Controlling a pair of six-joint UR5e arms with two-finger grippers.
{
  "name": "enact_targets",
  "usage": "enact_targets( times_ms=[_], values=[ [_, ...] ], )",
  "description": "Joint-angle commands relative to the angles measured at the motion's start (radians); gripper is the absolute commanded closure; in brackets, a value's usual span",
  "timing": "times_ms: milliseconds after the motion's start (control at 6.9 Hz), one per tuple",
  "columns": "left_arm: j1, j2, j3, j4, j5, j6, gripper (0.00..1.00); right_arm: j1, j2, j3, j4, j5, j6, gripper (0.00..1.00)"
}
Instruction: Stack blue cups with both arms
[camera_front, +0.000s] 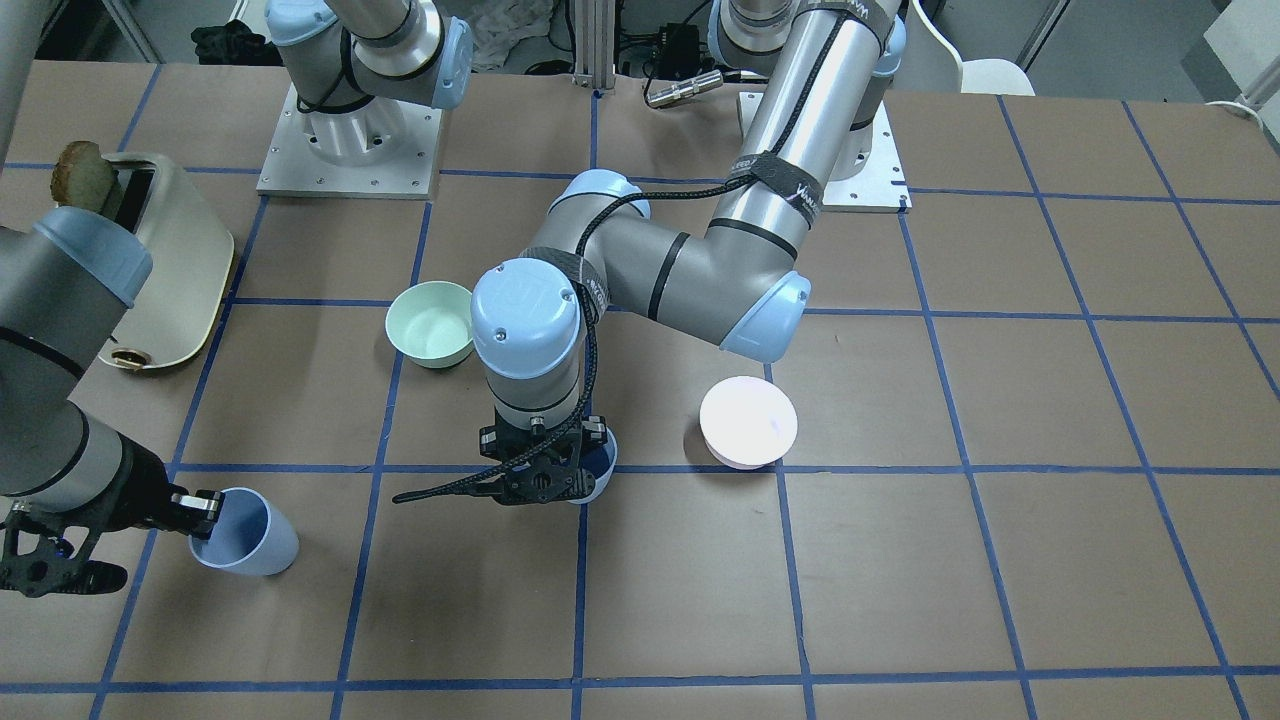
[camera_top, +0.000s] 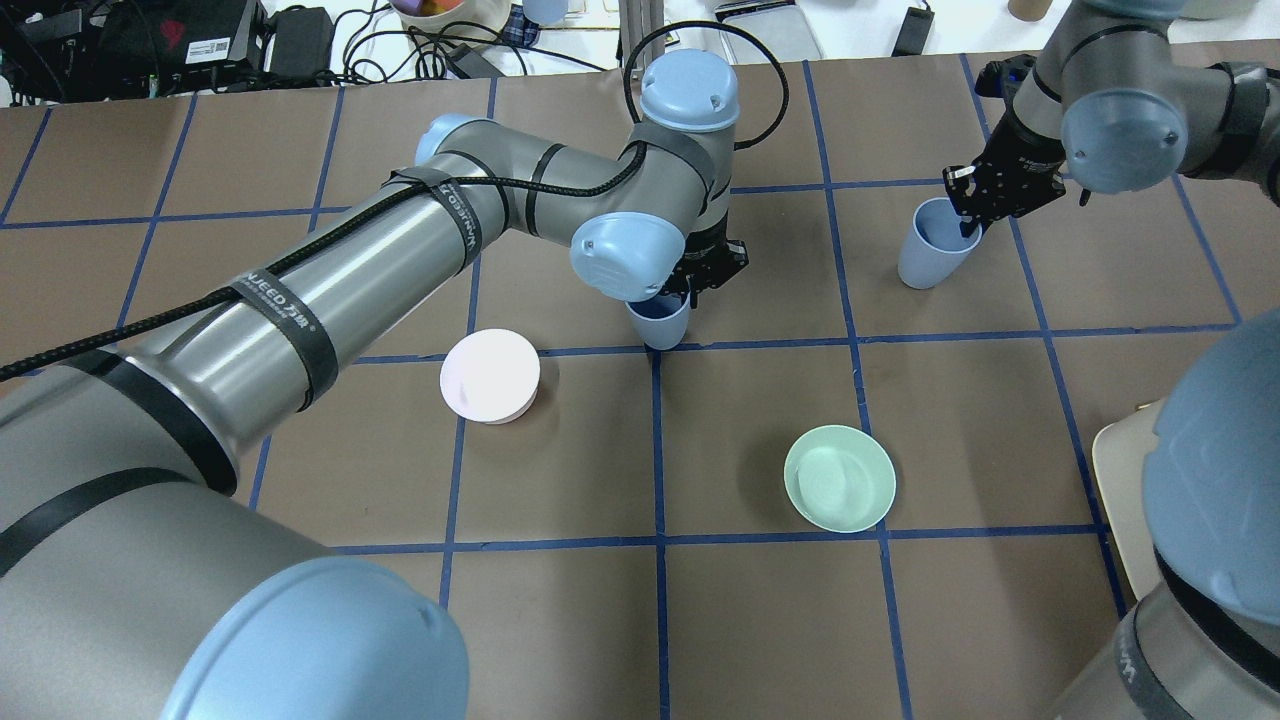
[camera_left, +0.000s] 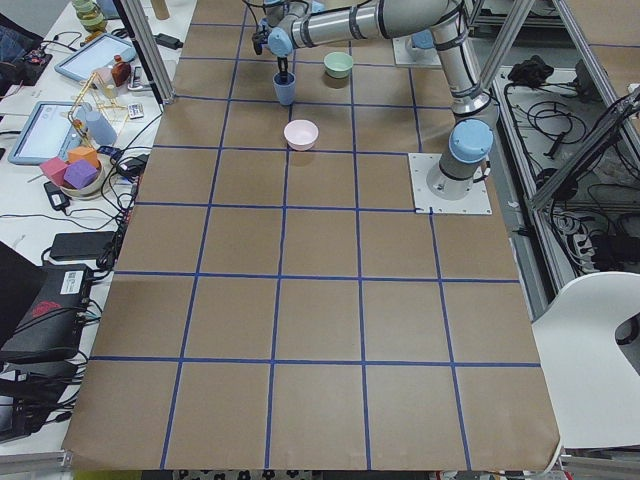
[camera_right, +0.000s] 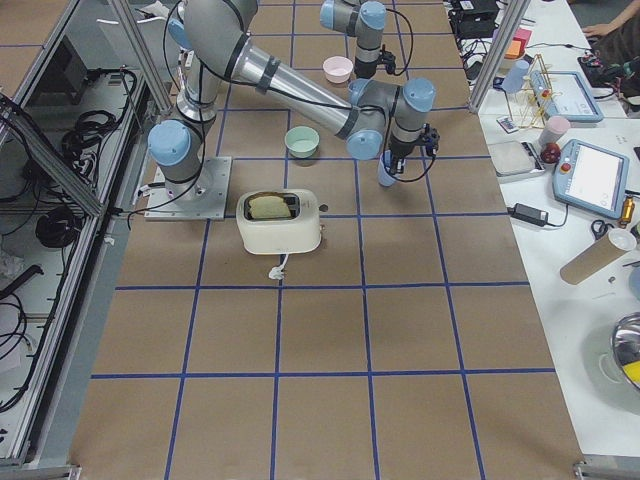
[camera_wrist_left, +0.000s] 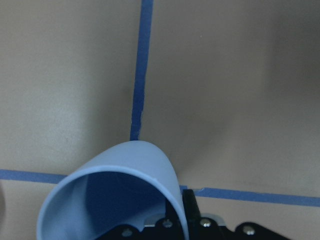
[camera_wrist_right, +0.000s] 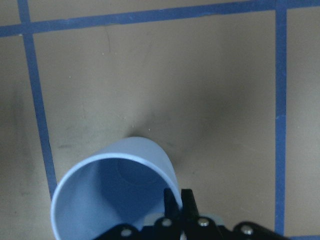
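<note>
Two pale blue cups are each held at the rim. My left gripper (camera_top: 690, 282) is shut on the wall of one blue cup (camera_top: 658, 322) at a tape crossing mid-table; one finger is inside and one outside, as the left wrist view (camera_wrist_left: 187, 207) shows. It also shows in the front view (camera_front: 598, 468), mostly hidden under the wrist. My right gripper (camera_top: 972, 218) is shut the same way on the second blue cup (camera_top: 928, 250), which tilts slightly (camera_front: 246, 535) near the table's far right side. I cannot tell whether the cups touch the table.
A pale pink bowl (camera_top: 490, 375) and a mint-green bowl (camera_top: 840, 478) sit nearer the robot than the cups. A cream toaster (camera_front: 170, 270) with a slice of toast stands on the robot's right side. The left arm's forearm (camera_top: 330, 290) stretches over the left half.
</note>
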Motion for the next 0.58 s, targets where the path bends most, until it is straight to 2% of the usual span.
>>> enact_targets(
  times_ms=[0,145,435],
  values=[
    [0.007,0.042,0.02,-0.135,-0.001,0.006,0.0,0.006,-0.036,-0.004,-0.006,0.002,0.005,1.0],
    [0.018,0.103,0.029,-0.223,-0.01,0.014,0.0,0.027,-0.068,-0.003,-0.001,-0.001,0.013,1.0],
    [0.067,0.238,0.031,-0.308,-0.016,0.033,0.0,0.097,-0.133,-0.003,0.038,-0.004,0.092,1.0]
  ],
)
